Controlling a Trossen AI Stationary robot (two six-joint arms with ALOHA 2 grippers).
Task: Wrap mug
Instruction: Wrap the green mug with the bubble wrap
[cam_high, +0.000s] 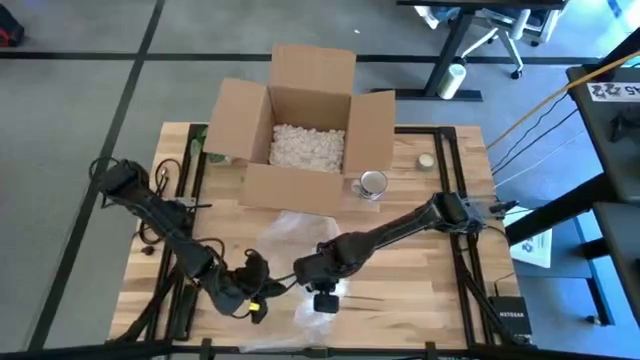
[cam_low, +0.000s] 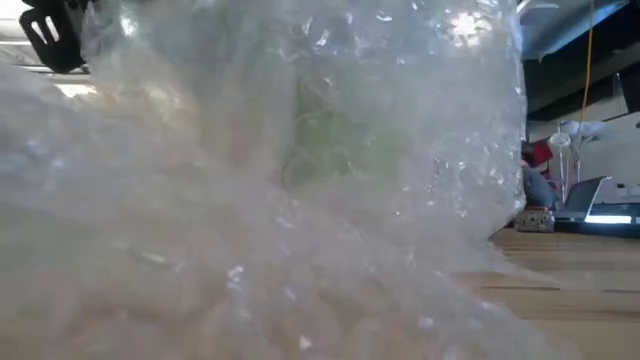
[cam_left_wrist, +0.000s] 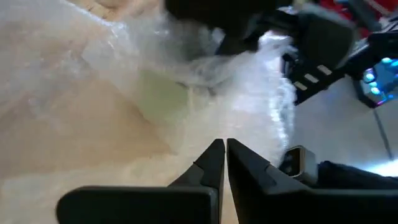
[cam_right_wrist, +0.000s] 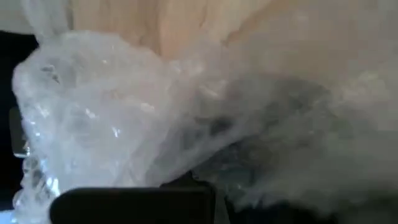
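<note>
bubble wrap (cam_high: 290, 235) lies crumpled on the front half of the surface (cam_high: 140, 250), bunched up between both arms near the front edge

left pincer (cam_left_wrist: 225, 163) pressed together at the wrap's edge, nothing clearly seen between the tips; right pincer (cam_high: 325, 300) buried in the plastic, cannot tell how its fingers stand

mug (cam_high: 372, 184) sits bare on the surface just in front of the cardboard box (cam_high: 305, 125), beside its right flap, well apart from the wrap; not yet on the sheet, wrapping looks barely begun

risks, as i judge them:
- both pincers close together in the same fold; a pull by one could drag the sheet off the other or bring the arms together
- the sheet sits near the front edge; a tug that way could slide it off
- the wrap hides the low view

open room: bare wood left of the wrap and between wrap and box; box crowds the mug's far side
</note>
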